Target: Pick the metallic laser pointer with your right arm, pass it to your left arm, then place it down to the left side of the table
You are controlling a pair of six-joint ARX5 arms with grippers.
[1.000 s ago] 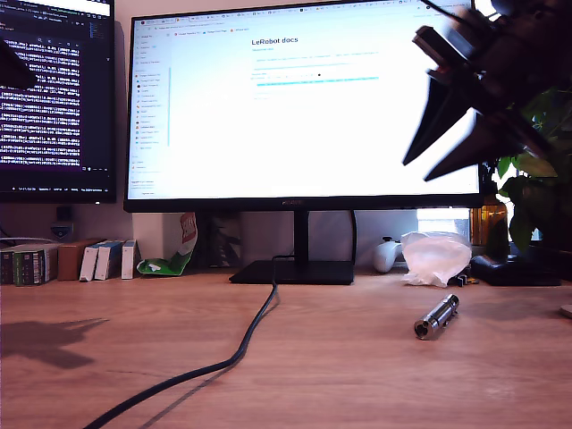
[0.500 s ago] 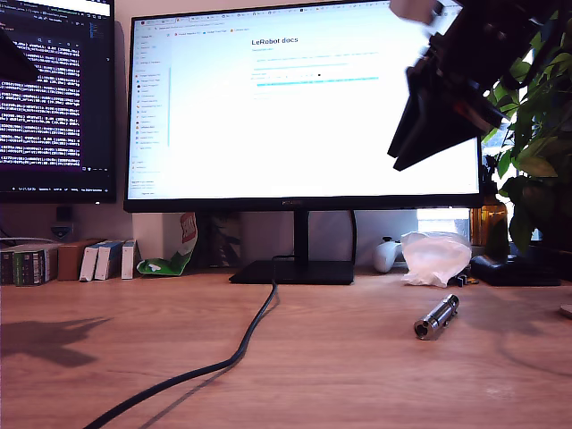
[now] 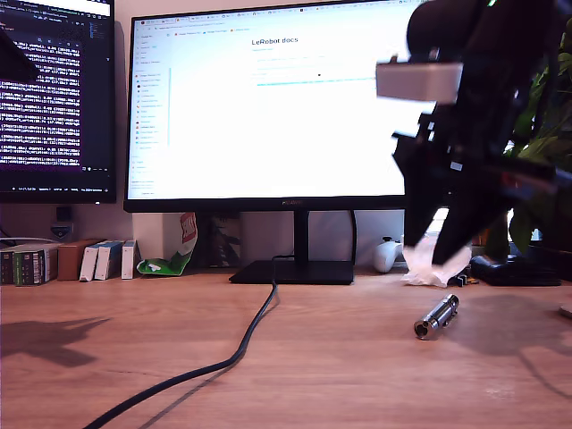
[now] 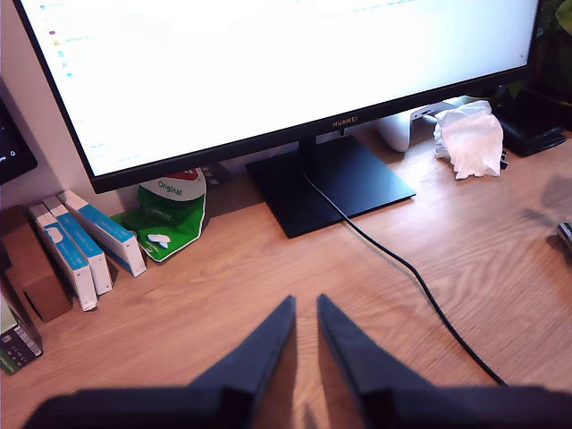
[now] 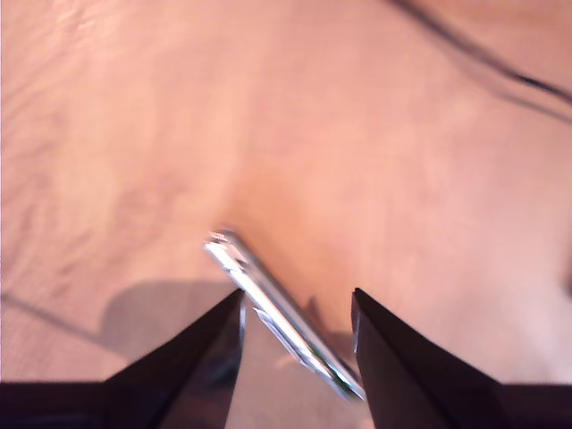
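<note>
Metallic laser pointer (image 3: 437, 316) lying flat on bench (image 3: 340, 357), exterior view's right, untouched. My second gripper (image 5: 297, 308) above it, jaws apart, straddling pointer; long axis runs diagonally across jaw gap, not square to it. Likely needs wrist yaw, then descent. My first gripper (image 4: 305, 315) well away near monitor stand (image 4: 329, 183), jaws slightly apart, empty.

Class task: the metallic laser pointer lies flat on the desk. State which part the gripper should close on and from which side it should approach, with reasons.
Grip the metallic laser pointer mid-barrel, coming from above with fingers either side of its long axis. It lies flat on the table, so only its sides are open. My second gripper hangs open above it, straddling it.
</note>
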